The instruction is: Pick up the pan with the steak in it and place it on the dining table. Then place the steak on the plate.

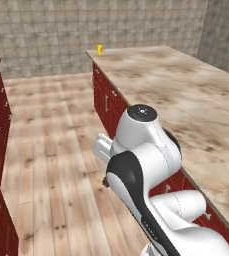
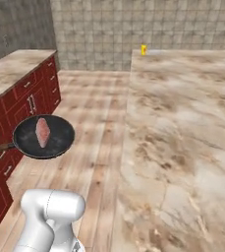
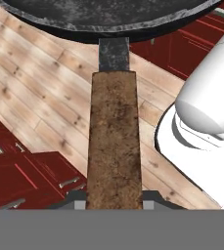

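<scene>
Now the hand [image 3: 114, 205] is clamped tight on the handle [image 3: 114, 146], pan [image 2: 43, 136] held level ahead so the steak [image 2: 42, 132] stays in, tabletop [image 2: 182, 138] alongside.

The arm [image 1: 146, 165] is built of glossy white, rounded shells with black bands at its joints. One joint ends in a dark grey round cap. The claw [image 3: 114, 202] has two small dark grey fingertips.
</scene>
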Motion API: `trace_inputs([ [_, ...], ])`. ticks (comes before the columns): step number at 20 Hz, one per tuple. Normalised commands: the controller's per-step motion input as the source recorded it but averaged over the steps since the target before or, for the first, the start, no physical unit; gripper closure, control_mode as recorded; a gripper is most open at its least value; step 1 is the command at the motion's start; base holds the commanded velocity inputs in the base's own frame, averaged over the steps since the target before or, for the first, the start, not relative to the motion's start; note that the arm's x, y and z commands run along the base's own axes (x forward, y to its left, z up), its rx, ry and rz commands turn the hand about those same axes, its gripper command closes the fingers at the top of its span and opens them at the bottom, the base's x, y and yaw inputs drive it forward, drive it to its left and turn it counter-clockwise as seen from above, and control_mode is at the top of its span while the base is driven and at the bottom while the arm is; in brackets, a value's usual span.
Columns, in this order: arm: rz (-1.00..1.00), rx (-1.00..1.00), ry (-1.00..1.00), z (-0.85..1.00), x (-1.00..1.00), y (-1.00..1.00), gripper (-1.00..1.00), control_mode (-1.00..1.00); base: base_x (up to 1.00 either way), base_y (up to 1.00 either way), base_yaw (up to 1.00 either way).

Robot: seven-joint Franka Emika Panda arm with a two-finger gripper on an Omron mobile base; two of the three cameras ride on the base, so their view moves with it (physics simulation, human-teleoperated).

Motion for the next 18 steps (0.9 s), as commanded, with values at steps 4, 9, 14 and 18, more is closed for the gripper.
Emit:
trace_inputs([
  [4,0.00,0.00,0.00,0.00,0.00,0.00,1.00,1.00,1.00,0.10,0.02],
  [9,0.00,0.00,0.00,0.00,0.00,0.00,1.00,1.00,1.00,0.15,0.00],
  [14,0.00,0.00,0.00,0.00,0.00,0.00,1.00,1.00,1.00,0.21,0.00],
  [18,0.00,0.00,0.00,0.00,0.00,0.00,1.00,1.00,1.00,0.33,0.00],
])
